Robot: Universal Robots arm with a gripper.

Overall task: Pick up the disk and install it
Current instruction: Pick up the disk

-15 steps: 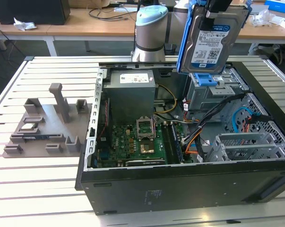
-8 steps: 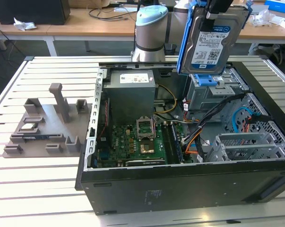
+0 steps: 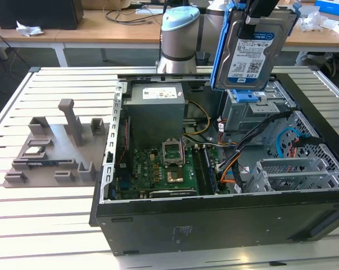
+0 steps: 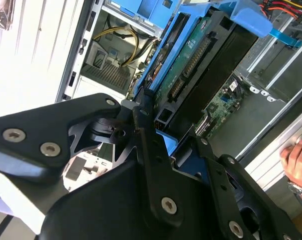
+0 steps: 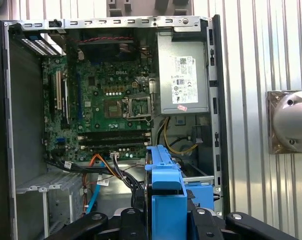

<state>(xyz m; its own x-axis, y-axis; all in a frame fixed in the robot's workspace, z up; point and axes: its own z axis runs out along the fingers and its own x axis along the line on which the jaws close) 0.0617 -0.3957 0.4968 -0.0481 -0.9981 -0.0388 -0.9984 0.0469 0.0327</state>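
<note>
- White slatted table: carries the whole job. A grey moulded fixture plate lies on it at the exterior view's left, apart from the case.
- Black computer case: lies on its side with the panel off and the interior exposed.
- Green motherboard: sits on the case floor, beside the grey power-supply box.
- Grey metal drive cage: stands in the case corner at the exterior view's right and, judged from here, has no drive in it. A small blue latch sits at its upper edge.
- Disk: silver, in a blue bracket, label facing the exterior camera. It hangs in the air, tilted, directly above the cage and touches no part of the case.
- Gripper: clenched on the disk's upper end and bearing its full weight.
- Progress: the pick-up is done. Installation is not done, as the disk is neither seated nor in the cage.
- Person's hand: at the frame edge in the second wrist view, outside the case.
</note>
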